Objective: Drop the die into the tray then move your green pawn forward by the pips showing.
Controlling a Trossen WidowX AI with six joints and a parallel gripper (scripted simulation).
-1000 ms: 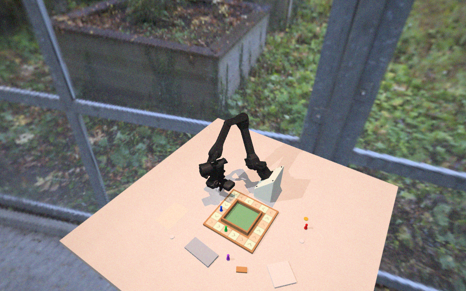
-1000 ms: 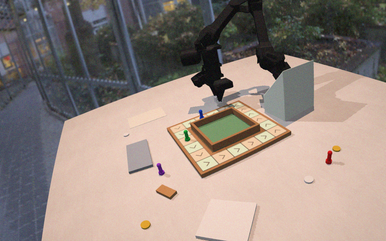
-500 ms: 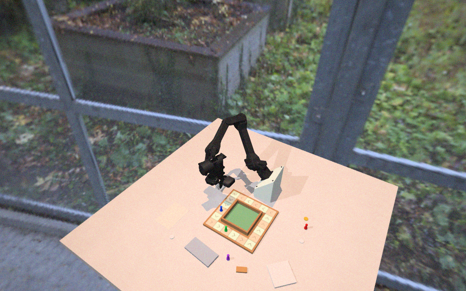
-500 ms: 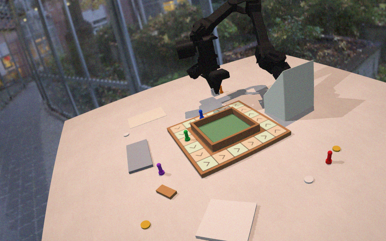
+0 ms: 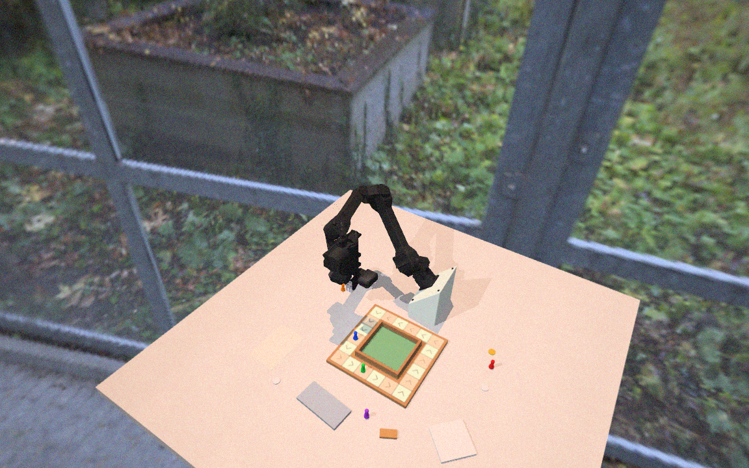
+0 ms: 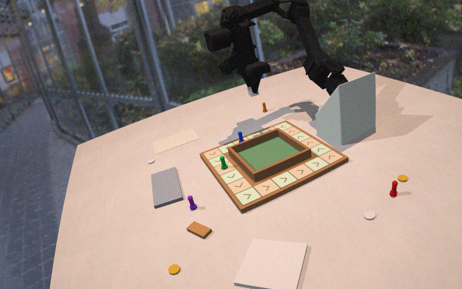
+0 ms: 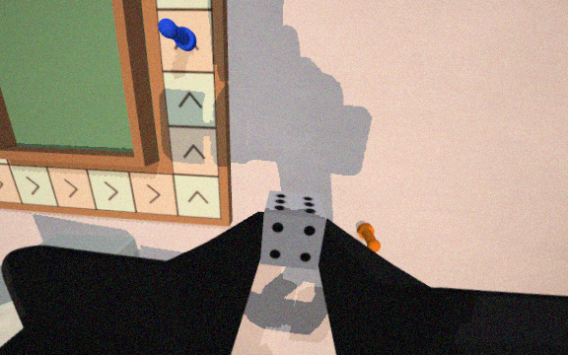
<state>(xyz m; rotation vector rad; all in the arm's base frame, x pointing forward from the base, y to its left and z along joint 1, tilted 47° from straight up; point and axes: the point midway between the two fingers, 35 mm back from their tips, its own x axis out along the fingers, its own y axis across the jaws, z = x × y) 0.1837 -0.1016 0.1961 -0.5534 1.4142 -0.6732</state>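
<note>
My gripper (image 5: 350, 286) (image 6: 253, 92) (image 7: 291, 223) is shut on the grey-white die (image 5: 349, 286) (image 6: 253, 92) (image 7: 292, 238) and holds it up above the table, behind the board. In the wrist view one face of the die shows four pips and another shows six. The green-floored tray (image 5: 390, 347) (image 6: 270, 152) (image 7: 57, 74) in the middle of the board holds nothing. The green pawn (image 5: 363, 367) (image 6: 223, 162) stands upright on the board (image 5: 406, 404) (image 6: 241, 210) (image 7: 223, 197), on its left side in the exterior view. The wrist view does not show the green pawn.
The blue pawn (image 5: 355, 335) (image 6: 240, 137) (image 7: 177, 35) stands on the board. The orange pawn (image 5: 342, 288) (image 6: 264, 107) (image 7: 369, 237) stands off the board, near the gripper. Purple (image 5: 366, 413) (image 6: 191, 202) and red (image 5: 491, 364) (image 6: 393, 189) pawns, a grey slab (image 5: 324, 405) (image 6: 167, 187) and several small pieces lie around.
</note>
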